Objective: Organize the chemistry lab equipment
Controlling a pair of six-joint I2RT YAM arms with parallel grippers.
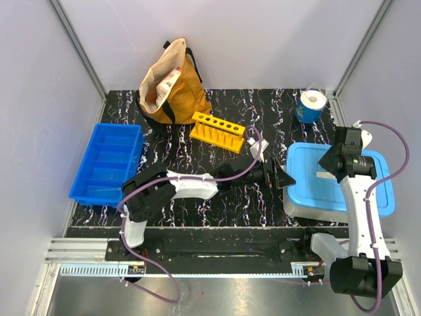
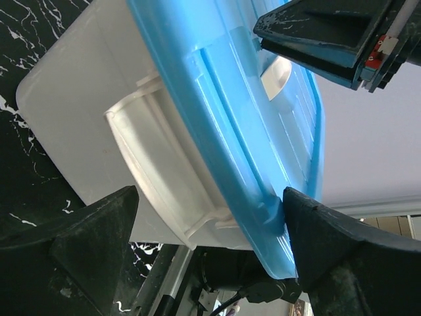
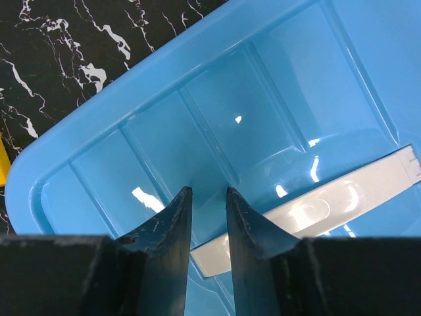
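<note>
Straddling the end of a white box [image 1: 297,207], the left hand [image 2: 210,210] is spread wide. One finger rests against the rim of the box's light-blue lid [image 2: 230,131] and the other sits just beside the white wall below; it pinches nothing. Just past it, the right hand [image 3: 208,197] hangs over the lid with its fingers barely parted, a thin slit between them and nothing in it. A white strip [image 3: 342,191] lies on the lid, just beyond those fingertips and to their right.

The yellow test-tube rack [image 1: 218,131] sits on the black marbled worktop [image 1: 230,205], farther back than the left hand and to its left, well apart from both hands. Its long axis runs slantwise, the left end farther back and the right end nearer the left hand, with its row of round holes facing up.

Farther to that hand's left are a blue tray [image 1: 108,161] and a tan bag [image 1: 168,82]. A paper roll [image 1: 311,104] stands behind the right hand.
</note>
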